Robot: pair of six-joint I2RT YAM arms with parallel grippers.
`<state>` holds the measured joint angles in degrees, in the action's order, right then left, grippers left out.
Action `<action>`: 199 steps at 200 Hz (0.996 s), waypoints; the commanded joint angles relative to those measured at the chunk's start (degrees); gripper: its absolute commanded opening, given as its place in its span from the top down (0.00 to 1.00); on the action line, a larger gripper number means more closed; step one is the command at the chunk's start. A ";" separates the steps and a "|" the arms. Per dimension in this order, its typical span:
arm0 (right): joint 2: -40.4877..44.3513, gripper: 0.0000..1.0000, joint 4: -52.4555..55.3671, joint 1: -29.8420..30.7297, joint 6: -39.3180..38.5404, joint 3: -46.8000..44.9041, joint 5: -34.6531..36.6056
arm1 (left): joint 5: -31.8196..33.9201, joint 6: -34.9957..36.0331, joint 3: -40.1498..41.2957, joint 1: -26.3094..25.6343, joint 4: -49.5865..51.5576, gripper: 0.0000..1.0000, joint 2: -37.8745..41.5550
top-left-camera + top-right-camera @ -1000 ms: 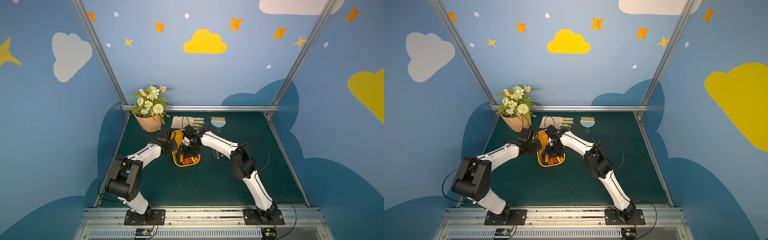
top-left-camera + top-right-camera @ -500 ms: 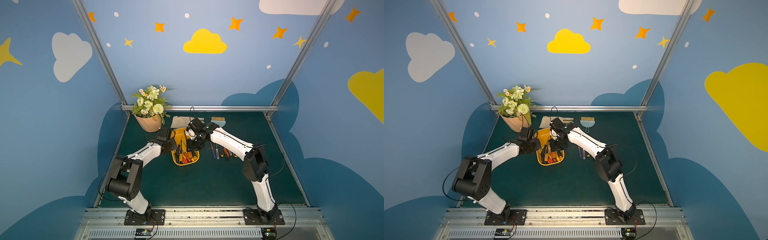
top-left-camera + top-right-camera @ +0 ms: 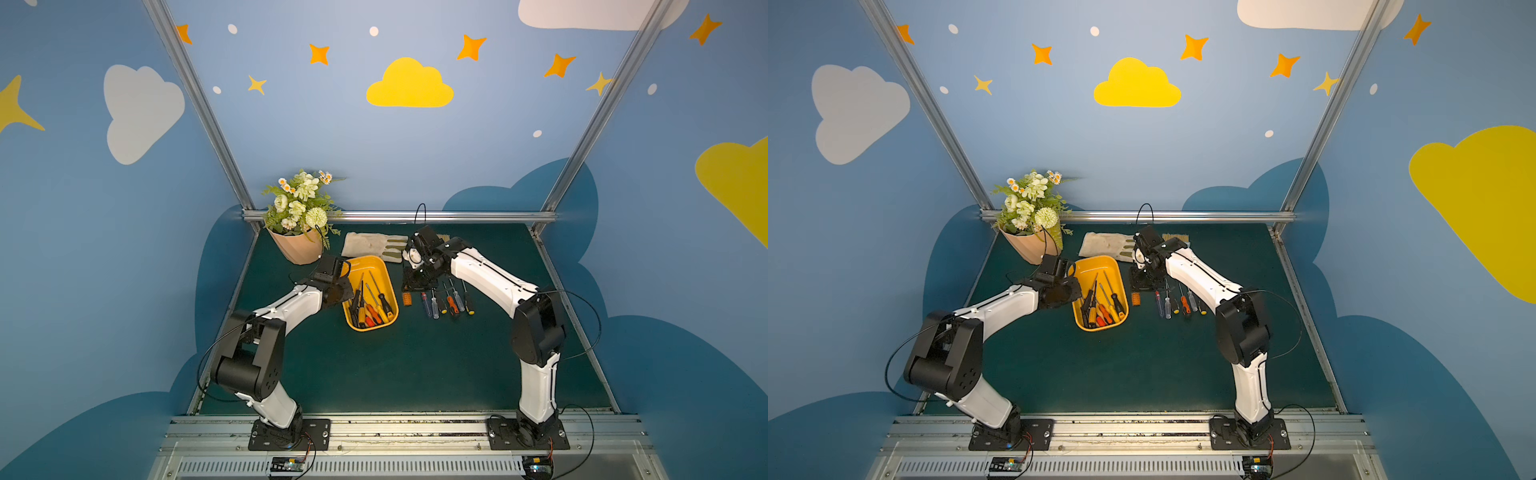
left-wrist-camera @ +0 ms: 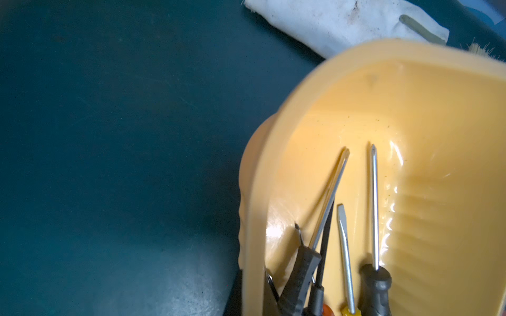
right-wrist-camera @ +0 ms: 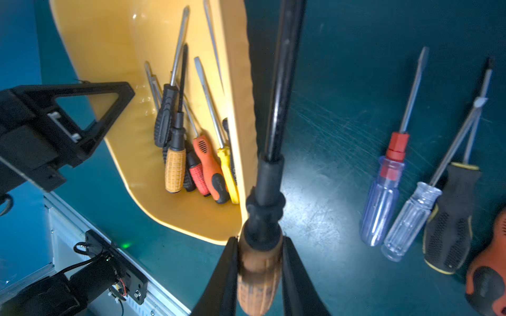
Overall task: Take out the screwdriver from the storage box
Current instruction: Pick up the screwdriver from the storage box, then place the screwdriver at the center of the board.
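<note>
Screwdriver (image 5: 269, 177) clamped in R end effector (image 5: 258, 242) now out of storage box (image 5: 109, 41); L end effector (image 3: 348, 295) pinching rim.

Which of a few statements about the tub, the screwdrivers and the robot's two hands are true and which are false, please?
1. The right hand is shut on a tan-handled screwdriver. True.
2. The storage box is empty. False: several screwdrivers lie in it.
3. No screwdriver lies on the mat. False: a row of them lies beside the box, on the right arm's side.
4. A work glove lies beyond the box, toward the back rail. True.
5. The left hand holds a screwdriver. False: it is shut on the box's rim.
</note>
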<state>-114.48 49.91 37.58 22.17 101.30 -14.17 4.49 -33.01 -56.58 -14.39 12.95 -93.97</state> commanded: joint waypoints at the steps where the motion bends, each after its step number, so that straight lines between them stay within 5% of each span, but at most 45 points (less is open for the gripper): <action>1: -0.99 1.00 3.74 -0.03 -2.19 1.29 2.57 | -0.98 -0.86 -2.22 0.29 -1.35 0.98 0.31; 139: -21.88 1.00 20.19 0.30 -6.54 18.13 11.04 | -1.20 -0.69 -2.46 0.38 -0.69 0.98 0.41; 199: -23.76 1.00 22.48 0.30 -5.90 18.89 17.33 | -1.33 -0.57 -2.45 0.46 -0.48 0.98 0.27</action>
<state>-137.01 68.51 37.60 16.43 119.15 -0.62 4.49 -33.01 -56.58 -14.24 13.61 -93.97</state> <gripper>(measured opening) 0.239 0.082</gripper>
